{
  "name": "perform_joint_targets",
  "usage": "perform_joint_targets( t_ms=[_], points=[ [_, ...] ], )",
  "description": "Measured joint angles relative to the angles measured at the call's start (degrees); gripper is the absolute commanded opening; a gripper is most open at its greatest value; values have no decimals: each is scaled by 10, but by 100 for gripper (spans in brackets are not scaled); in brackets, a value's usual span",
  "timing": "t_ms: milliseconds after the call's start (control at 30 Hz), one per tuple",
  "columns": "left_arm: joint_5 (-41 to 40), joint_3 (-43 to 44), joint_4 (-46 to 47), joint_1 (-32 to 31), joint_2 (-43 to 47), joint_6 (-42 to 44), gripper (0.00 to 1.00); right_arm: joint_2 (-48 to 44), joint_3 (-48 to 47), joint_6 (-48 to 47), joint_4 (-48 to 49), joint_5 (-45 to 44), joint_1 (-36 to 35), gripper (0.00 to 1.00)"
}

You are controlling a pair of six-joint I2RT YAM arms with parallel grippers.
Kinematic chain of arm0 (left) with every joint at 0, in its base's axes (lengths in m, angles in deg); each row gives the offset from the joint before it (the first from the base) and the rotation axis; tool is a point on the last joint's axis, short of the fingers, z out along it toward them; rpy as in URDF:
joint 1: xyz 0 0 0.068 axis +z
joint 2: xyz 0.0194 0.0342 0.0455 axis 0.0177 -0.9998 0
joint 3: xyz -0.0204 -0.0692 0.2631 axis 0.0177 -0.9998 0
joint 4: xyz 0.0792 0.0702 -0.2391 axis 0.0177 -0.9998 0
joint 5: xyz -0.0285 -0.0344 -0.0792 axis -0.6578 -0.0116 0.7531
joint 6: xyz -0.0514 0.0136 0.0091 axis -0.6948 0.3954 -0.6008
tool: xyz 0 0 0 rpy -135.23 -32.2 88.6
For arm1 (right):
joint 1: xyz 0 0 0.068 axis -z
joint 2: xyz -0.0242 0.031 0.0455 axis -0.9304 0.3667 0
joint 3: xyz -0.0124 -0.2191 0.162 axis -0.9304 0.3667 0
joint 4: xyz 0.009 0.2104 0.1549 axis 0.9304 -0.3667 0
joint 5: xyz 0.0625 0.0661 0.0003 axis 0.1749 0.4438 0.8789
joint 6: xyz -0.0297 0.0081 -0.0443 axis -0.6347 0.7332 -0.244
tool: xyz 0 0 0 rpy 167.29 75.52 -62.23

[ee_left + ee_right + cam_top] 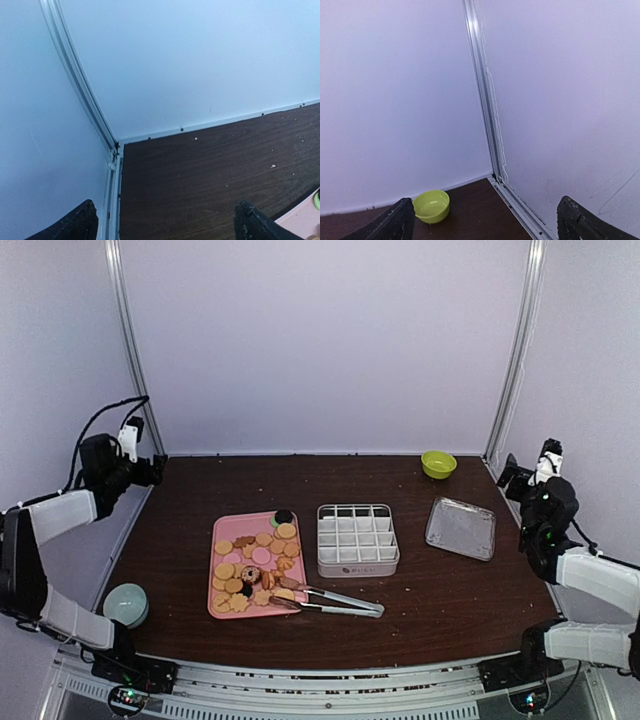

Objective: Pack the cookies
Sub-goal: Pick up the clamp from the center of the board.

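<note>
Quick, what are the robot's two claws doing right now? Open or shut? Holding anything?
Left claw: open, holding nothing.
Right claw: open, holding nothing.

Golden-orange cookies (262,539), pink tray (222,526), lime-green bowl (438,463), dark-brown table (440,590)

Bright, flat, soft lighting with no obvious source, bounced off the pale lilac panel walls (320,340), leaving just a faint dark edge under the white gridded plastic box (357,565) on the dark brown wood-grain table (450,590) and a dull sheen on the square silver metal tray (460,528). Kinda low-res from the top, enough to smear the small flat golden-orange cookies (262,539) into blobs. Cooler blue cast in the left wrist view, lilac in the right, plus a silver corner rail (75,75) bowed by lens warp and fuzzy, out-of-focus black fingertips (75,226) along both bottom edges.
</note>
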Motion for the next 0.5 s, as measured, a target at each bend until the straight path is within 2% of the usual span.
perform_joint_targets(
  t_ms=[100,167,300,400,500],
  points=[
    [39,96,-141,0,12,26,98,-62,-57,73,-97,-19,3,100],
    [67,131,-216,0,17,47,98,-78,-101,108,-164,-11,13,100],
    [117,151,-332,-1,24,96,98,-78,-168,158,-253,68,12,100],
    [143,155,-414,-10,26,137,98,-59,-177,156,-289,92,-62,100],
    [156,163,-480,-32,26,175,98,1,-196,132,-336,98,-202,94]
  ],
)
